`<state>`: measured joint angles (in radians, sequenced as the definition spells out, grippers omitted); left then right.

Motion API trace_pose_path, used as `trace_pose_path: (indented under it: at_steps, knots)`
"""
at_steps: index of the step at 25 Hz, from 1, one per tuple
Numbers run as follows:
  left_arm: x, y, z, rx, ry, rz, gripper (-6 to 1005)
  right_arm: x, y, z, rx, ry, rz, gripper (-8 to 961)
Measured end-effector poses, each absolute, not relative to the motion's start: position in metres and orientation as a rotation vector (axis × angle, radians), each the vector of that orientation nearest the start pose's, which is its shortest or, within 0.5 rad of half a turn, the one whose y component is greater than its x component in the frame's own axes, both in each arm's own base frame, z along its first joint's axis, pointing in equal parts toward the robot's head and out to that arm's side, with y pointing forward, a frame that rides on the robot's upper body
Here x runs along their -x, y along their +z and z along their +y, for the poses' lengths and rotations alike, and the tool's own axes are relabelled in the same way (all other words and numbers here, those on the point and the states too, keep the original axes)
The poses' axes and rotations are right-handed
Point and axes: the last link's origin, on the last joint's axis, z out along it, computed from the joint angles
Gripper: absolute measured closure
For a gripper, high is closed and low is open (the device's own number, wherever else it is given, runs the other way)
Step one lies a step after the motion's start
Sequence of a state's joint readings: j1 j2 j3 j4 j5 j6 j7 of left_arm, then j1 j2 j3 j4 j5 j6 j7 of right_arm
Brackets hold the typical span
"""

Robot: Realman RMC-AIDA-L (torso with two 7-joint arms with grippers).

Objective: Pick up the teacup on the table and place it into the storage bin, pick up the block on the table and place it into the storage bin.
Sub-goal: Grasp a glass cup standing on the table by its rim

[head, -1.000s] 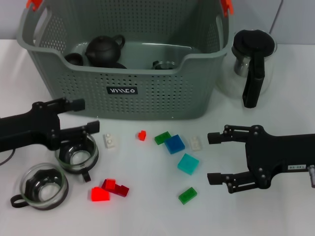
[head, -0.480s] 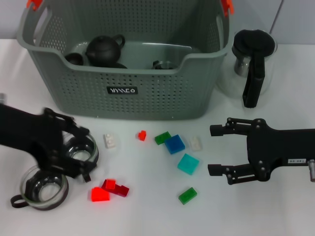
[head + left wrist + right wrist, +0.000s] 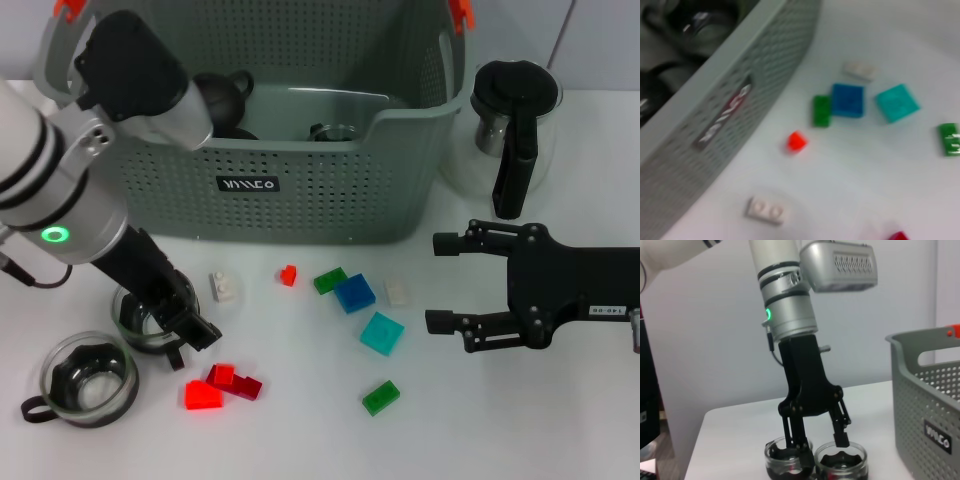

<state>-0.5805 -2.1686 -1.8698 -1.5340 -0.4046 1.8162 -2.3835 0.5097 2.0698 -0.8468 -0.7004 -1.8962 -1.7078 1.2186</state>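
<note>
Two glass teacups stand at the front left, one (image 3: 150, 318) nearer the storage bin (image 3: 300, 200) and one (image 3: 85, 378) farther from it. My left gripper (image 3: 172, 322) points straight down at the nearer teacup (image 3: 842, 462). It is open, with its fingers (image 3: 841, 436) spread at the rim. Loose blocks lie between the arms: small red (image 3: 288, 275), blue (image 3: 355, 294), cyan (image 3: 382, 333), green (image 3: 380, 397). My right gripper (image 3: 436, 282) hovers open and empty to the right of the cyan block.
A black teapot (image 3: 222, 95) and other tea ware lie inside the bin. A glass pitcher (image 3: 515, 130) with a black handle stands right of it. More blocks: white (image 3: 222, 287), red (image 3: 203, 395), dark red (image 3: 235, 381), green (image 3: 330, 280).
My left arm has swung from lying low at the left to standing upright, its gripper now pointing down onto the nearer teacup. The right gripper drifted slightly right.
</note>
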Motion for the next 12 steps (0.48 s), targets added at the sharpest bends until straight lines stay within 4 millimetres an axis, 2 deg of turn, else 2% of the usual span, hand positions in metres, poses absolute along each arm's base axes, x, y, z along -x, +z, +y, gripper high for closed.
trace_pose_path:
  at_steps: [4,12]
  knots:
    - [0.168,0.013,0.329,2.581,0.701,-0.842,235,-0.237,-0.001,0.310,2.900,0.803,0.244,38]
    - [0.174,-0.007,0.332,2.503,0.804,-0.805,252,-0.236,-0.004,0.308,2.915,0.805,0.245,38]
